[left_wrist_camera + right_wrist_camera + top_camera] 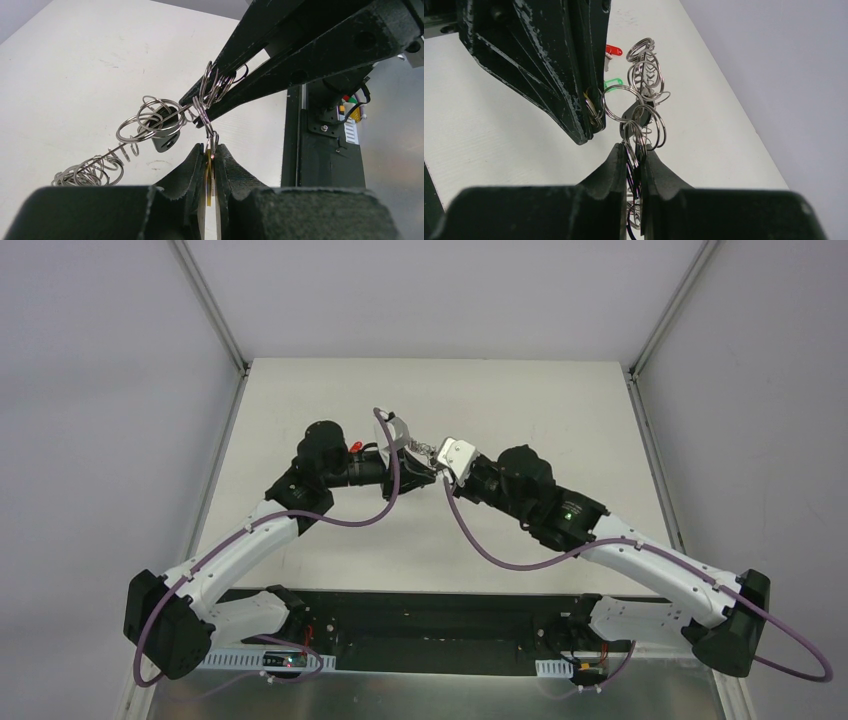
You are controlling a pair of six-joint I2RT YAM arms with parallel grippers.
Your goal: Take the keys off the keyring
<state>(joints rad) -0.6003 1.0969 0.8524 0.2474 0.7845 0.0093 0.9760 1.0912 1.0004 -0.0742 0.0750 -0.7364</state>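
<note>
Top view: the left end effector [422, 472] and right end effector [452, 478] meet above the counter [560, 410], with the keyring [427, 449] between them.

Left wrist: its fingers are clenched on a yellow-tagged key [207, 175], just below the right one's grasp on the keyring.

Right wrist: a red-tagged key [613, 50] and a green-tagged key [613, 82] lie beyond.

The step in hand looks like freeing the yellow key. Next, it likely needs working off its loop.

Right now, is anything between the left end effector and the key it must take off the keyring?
Nothing visible does. The left end effector is shut on the yellow key, which is linked to the keyring held by the right end effector.
</note>
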